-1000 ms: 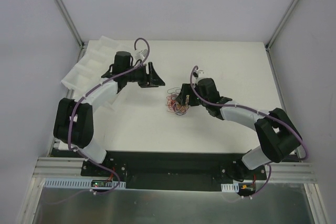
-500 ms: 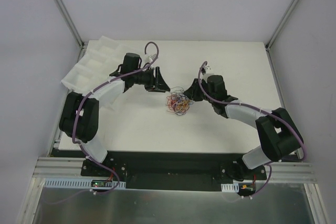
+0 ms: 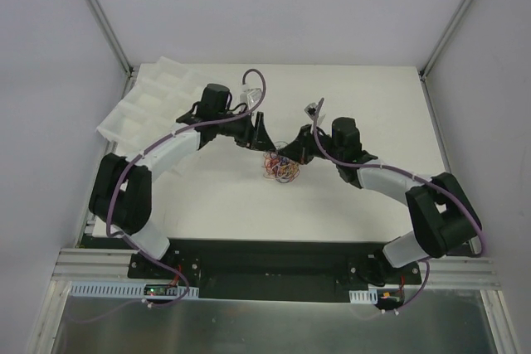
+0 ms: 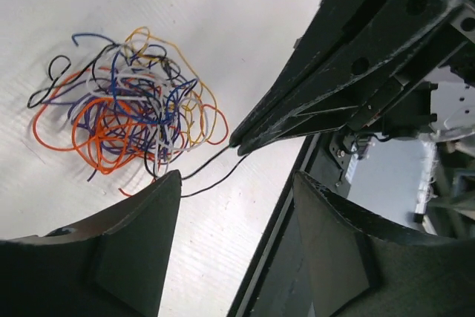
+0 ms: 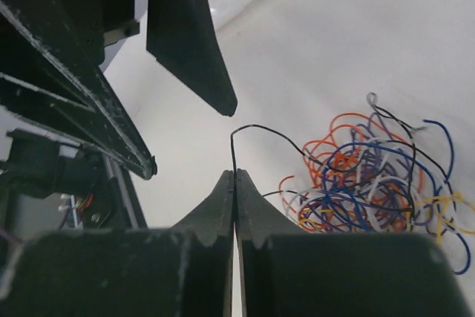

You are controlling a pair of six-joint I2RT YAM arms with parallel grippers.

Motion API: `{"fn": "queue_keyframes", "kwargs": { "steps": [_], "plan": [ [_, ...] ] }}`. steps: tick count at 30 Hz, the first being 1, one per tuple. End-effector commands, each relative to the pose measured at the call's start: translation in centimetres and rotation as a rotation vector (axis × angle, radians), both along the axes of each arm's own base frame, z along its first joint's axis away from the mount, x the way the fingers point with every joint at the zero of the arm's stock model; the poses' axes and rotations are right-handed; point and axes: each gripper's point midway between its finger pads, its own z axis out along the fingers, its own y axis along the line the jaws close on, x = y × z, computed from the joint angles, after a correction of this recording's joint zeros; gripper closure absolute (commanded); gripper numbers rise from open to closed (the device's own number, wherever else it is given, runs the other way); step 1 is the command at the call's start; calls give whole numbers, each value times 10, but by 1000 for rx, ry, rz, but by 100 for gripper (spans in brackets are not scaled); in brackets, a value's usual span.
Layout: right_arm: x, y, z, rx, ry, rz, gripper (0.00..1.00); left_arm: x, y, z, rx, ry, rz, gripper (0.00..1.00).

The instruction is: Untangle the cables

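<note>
- Cables (image 3: pixel 282 168), hair-thin curling wires in orange, dark blue, yellow, black and white, lie in a loose tangle on the smooth white table (image 3: pixel 373 113), between both grippers.
- Matte black right gripper (image 5: pixel 234 174): tapered fingers pressed together, pinching one black wire (image 5: pixel 233 152) off the tangle.
- Black left gripper (image 4: pixel 236 178): wedge-shaped fingers apart, empty.
- Far left: white compartmented plastic tray (image 3: pixel 137 109).

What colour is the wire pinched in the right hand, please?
The wire is black, clearest in the right wrist view.
</note>
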Motion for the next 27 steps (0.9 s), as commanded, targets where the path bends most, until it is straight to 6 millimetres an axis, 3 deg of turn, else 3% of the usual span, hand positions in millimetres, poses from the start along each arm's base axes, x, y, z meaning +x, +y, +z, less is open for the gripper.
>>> {"fn": "queue_keyframes", "kwargs": {
  "steps": [1,5,10,17,21,24,27],
  "plan": [
    [-32,7,57,140,-192,225,100,-7,4,31,21,-300,-75,42],
    [-46,4,67,163,-224,285,99,-14,7,36,23,-364,-127,44],
    [-44,-3,75,187,-252,254,99,-35,-3,40,-54,-339,-245,46],
    [-40,-13,88,271,-263,204,99,-56,-23,30,-93,-264,-344,56],
    [-44,-8,96,332,-249,249,99,-55,-29,20,-50,-265,-333,58],
    [-44,-5,97,365,-233,270,99,-57,-33,25,-52,-279,-340,76],
    [-42,-4,96,373,-220,268,99,-58,-33,30,-52,-302,-340,87]
  ]
}}
